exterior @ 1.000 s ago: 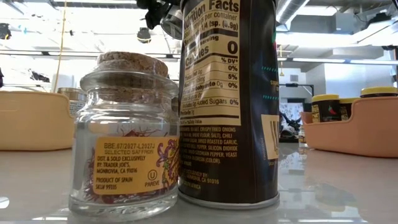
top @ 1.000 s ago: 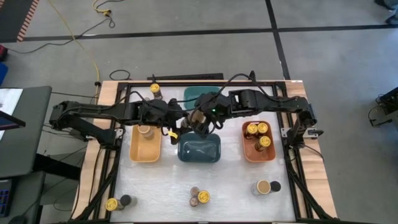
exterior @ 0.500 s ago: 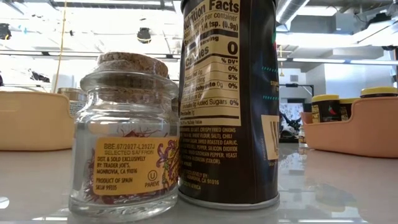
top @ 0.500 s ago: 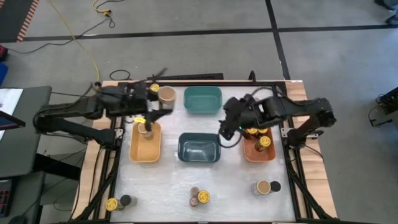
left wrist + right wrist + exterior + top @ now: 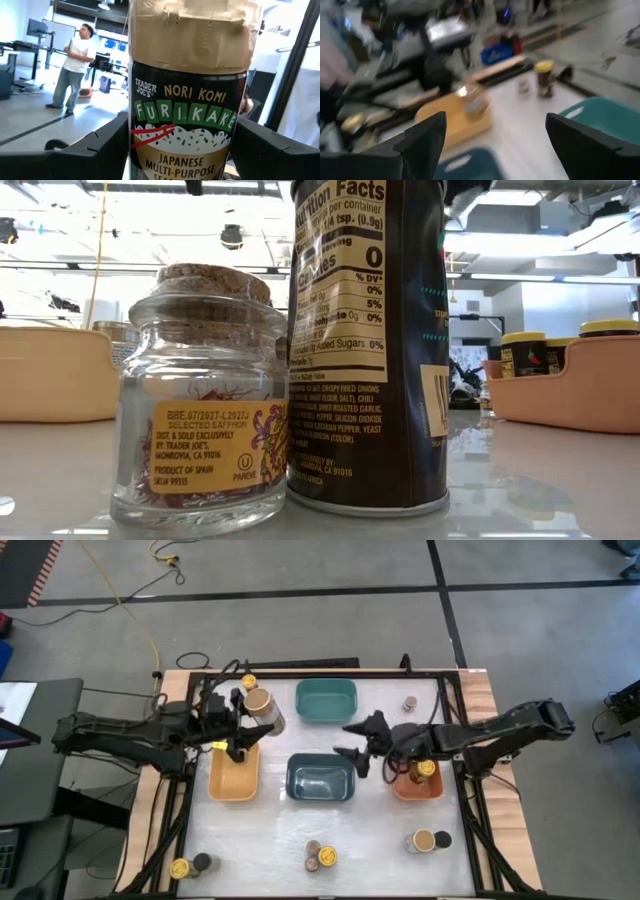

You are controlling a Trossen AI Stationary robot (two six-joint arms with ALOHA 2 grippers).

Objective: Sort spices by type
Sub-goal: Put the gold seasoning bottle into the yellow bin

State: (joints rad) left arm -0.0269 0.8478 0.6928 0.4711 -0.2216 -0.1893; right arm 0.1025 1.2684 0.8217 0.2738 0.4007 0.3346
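My left pincer [image 5: 243,723] is clenched on a wide tan-topped jar [image 5: 258,702], and I hold it above the far end of the yellow bin [image 5: 233,773], at the left side of the table [image 5: 380,840]. In the left wrist view this furikake jar [image 5: 189,90] fills the gap between my two dark fingers [image 5: 95,147], which press on its sides, and a person [image 5: 74,70] stands far off in the room. One more jar [image 5: 233,748] already stands inside the yellow bin, under my left pincer.

My right pincer [image 5: 354,741] is released, with the fingers wide apart and nothing between them. It hangs between the teal bin [image 5: 326,700] at the far side and the dark-blue bin [image 5: 320,780] in the middle, just left of the orange bin [image 5: 414,783]. The orange bin holds yellow-lidded jars [image 5: 426,768], partly hidden by my right arm.

The other spices are spread over the table. A yellow-lidded jar [image 5: 249,683] stands at the far left corner, and a small brown-topped jar [image 5: 410,703] stands alone at the far right. At the near left there is a pair [image 5: 189,865], one yellow-lidded and one dark-lidded. At the near middle stands a small group [image 5: 320,856], and at the near right a tan-topped jar with a dark-lidded one [image 5: 431,839]. In the low view a cork-topped glass jar [image 5: 203,395] and a tall dark jar [image 5: 365,345] stand touching each other, very close to the camera.
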